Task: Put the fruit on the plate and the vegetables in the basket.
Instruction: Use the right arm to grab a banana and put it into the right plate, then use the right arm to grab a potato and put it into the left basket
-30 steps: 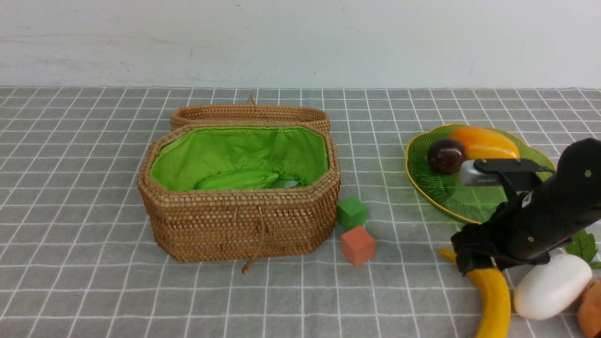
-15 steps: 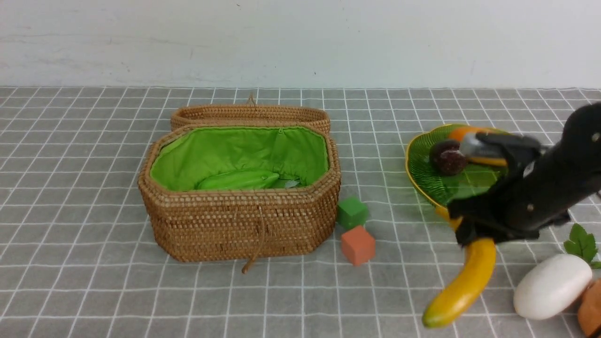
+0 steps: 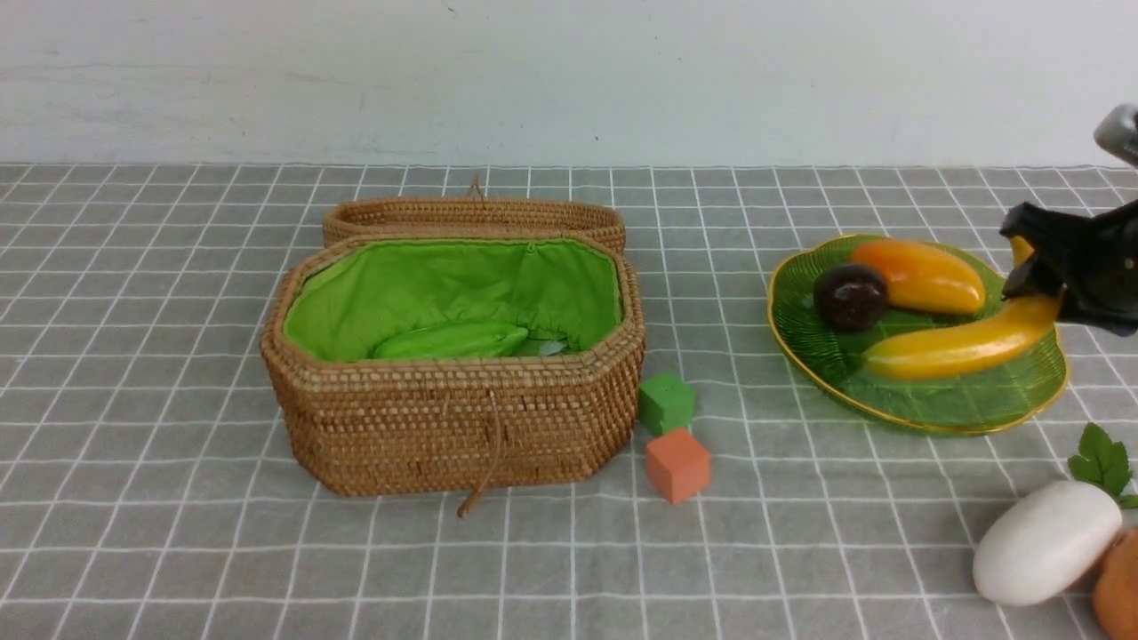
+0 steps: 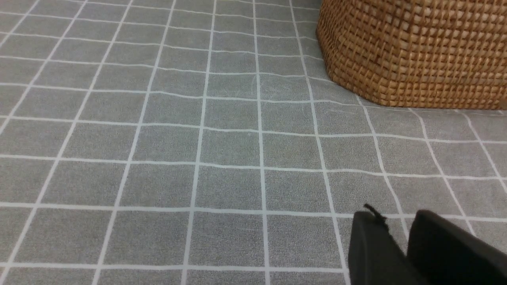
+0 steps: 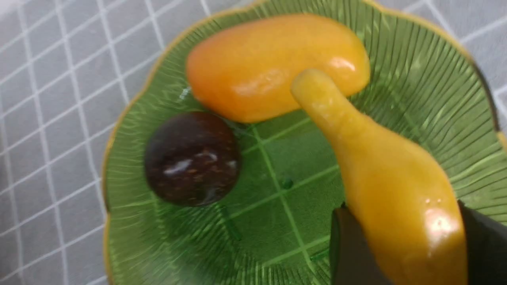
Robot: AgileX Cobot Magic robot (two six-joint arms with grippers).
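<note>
Though the left gripper (image 4: 406,231) sits low over grey cloth, it's not closed. White oval radish (image 3: 1046,542) lies nearest. Tan wicker basket (image 3: 453,427) holds light green gourd (image 3: 449,340). Farther, right gripper (image 3: 1036,276) clamps long yellow banana (image 3: 965,345) on green glass plate (image 3: 818,356), beside orange mango (image 3: 920,276) and purple mangosteen (image 3: 851,297).

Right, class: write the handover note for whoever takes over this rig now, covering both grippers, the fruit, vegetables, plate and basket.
Grippers: left gripper part open, empty, low over the cloth near the basket; right gripper shut on the banana, which lies across the plate.
Done: mango and mangosteen on the plate; gourd in the basket.
To do: release the banana; move the radish and potato, on the cloth at front right, into the basket. Eggplant not in view.
</note>
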